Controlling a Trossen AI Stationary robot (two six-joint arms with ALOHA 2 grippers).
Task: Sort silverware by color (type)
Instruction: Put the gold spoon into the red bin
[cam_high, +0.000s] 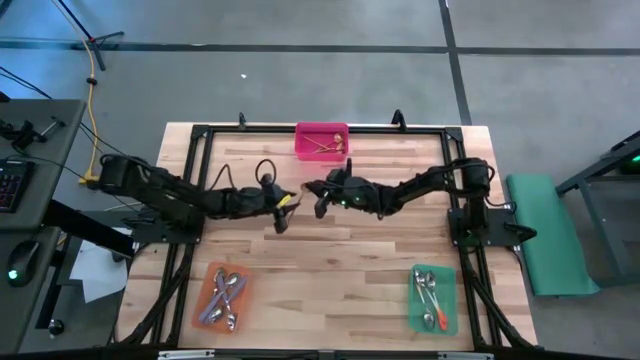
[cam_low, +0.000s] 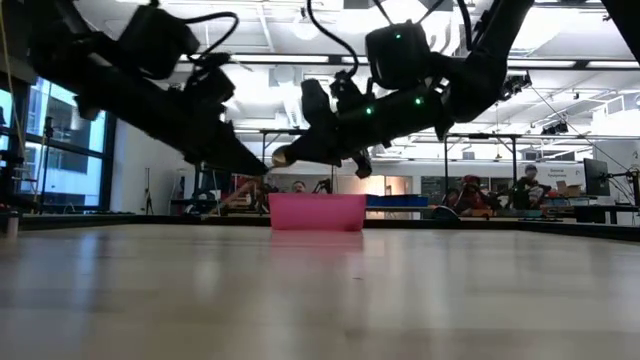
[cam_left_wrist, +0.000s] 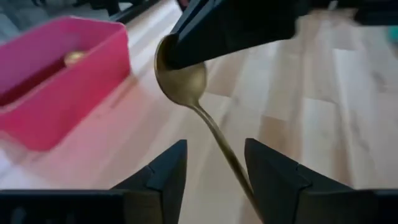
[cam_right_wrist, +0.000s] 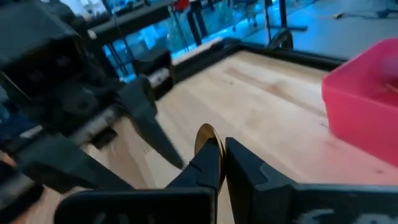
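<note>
A slim all-gold spoon (cam_left_wrist: 205, 118) hangs in the air above the table's middle, between my two grippers. My right gripper (cam_right_wrist: 222, 155) comes in from the table's right and is shut on the spoon's bowl. My left gripper (cam_left_wrist: 214, 168) faces it from the table's left and is open. The spoon's handle (cam_left_wrist: 227, 155) runs down between the left fingers. In the high view the two grippers meet at the spoon (cam_high: 288, 201). In the low view the spoon's bowl (cam_low: 281, 157) shows high above the tabletop. My right gripper pinches the gold spoon's bowl (cam_left_wrist: 180, 87) between its two fingers (cam_left_wrist: 211, 31), coming nearly level from the table's right. The spoon is lifted clear and its handle slants away toward the left gripper. My left gripper has the handle passing close to one finger (cam_left_wrist: 267, 180); whether it touches, I cannot tell.
A pink tray (cam_high: 305, 148) at the far edge holds gold spoons. An orange tray (cam_high: 203, 296) at the near left and a green tray (cam_high: 447, 300) at the near right hold spoons. Bare wood lies between them. People sit in the room behind the table.
</note>
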